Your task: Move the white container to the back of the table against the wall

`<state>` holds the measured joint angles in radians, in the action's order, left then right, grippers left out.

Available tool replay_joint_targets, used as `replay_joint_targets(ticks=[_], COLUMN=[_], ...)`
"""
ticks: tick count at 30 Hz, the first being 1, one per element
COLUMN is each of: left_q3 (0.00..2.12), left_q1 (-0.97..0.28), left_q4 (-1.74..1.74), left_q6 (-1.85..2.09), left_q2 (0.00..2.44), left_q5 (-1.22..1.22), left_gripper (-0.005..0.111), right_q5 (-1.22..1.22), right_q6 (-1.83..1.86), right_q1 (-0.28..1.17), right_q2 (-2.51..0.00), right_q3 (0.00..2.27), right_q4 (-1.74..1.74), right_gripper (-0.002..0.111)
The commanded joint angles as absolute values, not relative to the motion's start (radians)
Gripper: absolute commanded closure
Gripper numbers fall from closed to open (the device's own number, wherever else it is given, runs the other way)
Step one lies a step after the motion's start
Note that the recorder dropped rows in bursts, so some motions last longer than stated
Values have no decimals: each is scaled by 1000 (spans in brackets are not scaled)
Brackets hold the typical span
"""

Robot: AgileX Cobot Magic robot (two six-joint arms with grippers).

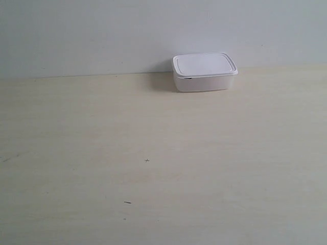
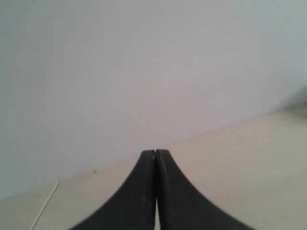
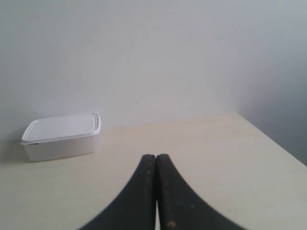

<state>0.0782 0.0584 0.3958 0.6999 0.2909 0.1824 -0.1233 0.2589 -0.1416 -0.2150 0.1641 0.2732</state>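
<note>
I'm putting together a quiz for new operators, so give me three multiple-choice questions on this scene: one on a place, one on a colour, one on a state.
1. Where on the table is the white container?
A. At the front edge
B. At the back, by the wall
C. In the middle

2. What colour is its lid?
A. Blue
B. White
C. Black

3. How is the right gripper?
A. Wide open
B. Shut on the container
C. Shut, holding nothing

Answers:
1 B: the exterior view shows it where table meets wall.
2 B: the lid is as white as the box.
3 C: the right wrist view shows the fingers pressed together, with the container well apart from them.
</note>
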Motion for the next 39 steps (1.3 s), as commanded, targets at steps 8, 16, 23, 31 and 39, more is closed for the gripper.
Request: replay_joint_targets(ticks=[8, 16, 23, 31, 39], left_q3=[37, 0, 0, 0, 0], left_q1=[60, 60, 60, 60, 60], left_q4=[342, 342, 368, 522, 522], left_q6=[700, 700, 700, 700, 700], left_q2=[356, 257, 167, 110, 73], left_q5=[148, 135, 0, -82, -145], left_gripper=[107, 107, 107, 107, 107], right_q5=[-35, -12, -12, -14, -36], right_q6=[263, 263, 263, 263, 263], right_q1=[-145, -145, -145, -145, -145], right_q2=[-280, -280, -280, -280, -280], right_q3=[49, 0, 0, 0, 0], right_q4=[223, 132, 132, 132, 132], right_gripper=[108, 108, 108, 108, 108])
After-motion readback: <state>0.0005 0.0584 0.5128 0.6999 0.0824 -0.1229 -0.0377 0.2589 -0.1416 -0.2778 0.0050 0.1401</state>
